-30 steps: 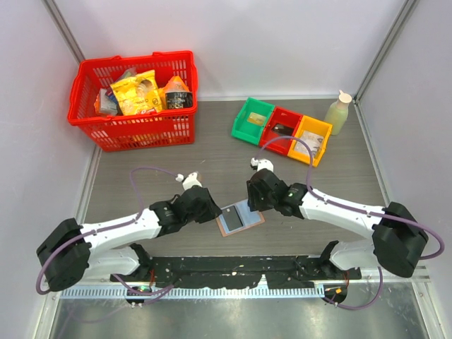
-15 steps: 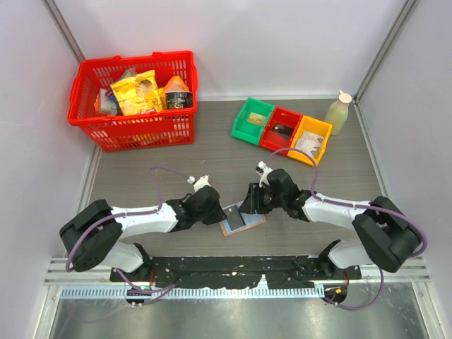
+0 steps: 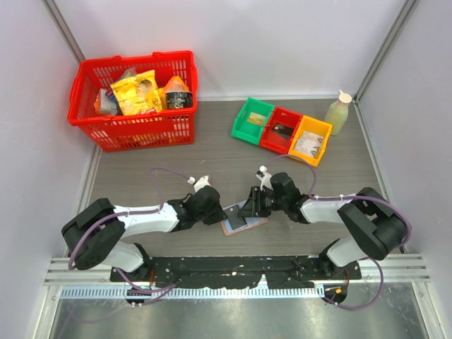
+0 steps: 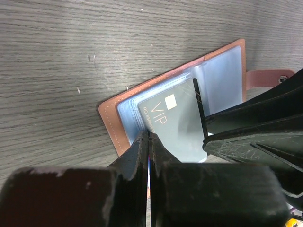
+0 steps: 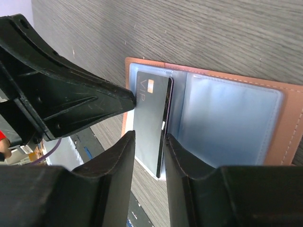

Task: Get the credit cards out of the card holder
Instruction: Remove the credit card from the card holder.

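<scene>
The card holder [image 3: 239,220] lies open on the table between both arms, pinkish-tan with pale blue sleeves [image 4: 113,120] [image 5: 227,118]. A grey credit card [image 4: 177,123] marked VIP sticks out of its left half and stands tilted up [image 5: 149,113]. My left gripper [image 4: 149,135] [image 3: 221,212] is shut on the left flap's edge of the holder, with a thin sliver of lining between its fingers. My right gripper [image 5: 149,136] [image 3: 253,205] straddles the raised card. Its jaws are apart, with a gap on each side of the card.
A red basket [image 3: 134,99] with snack packs stands at the back left. Green [image 3: 253,120], red [image 3: 280,129] and yellow [image 3: 311,139] bins sit at the back right beside a pale bottle [image 3: 338,111]. The arms' base rail [image 3: 233,268] runs along the near edge.
The left gripper came in from the left and closed on the holder's flap. The right gripper moved in over the card and its jaws narrowed a little.
</scene>
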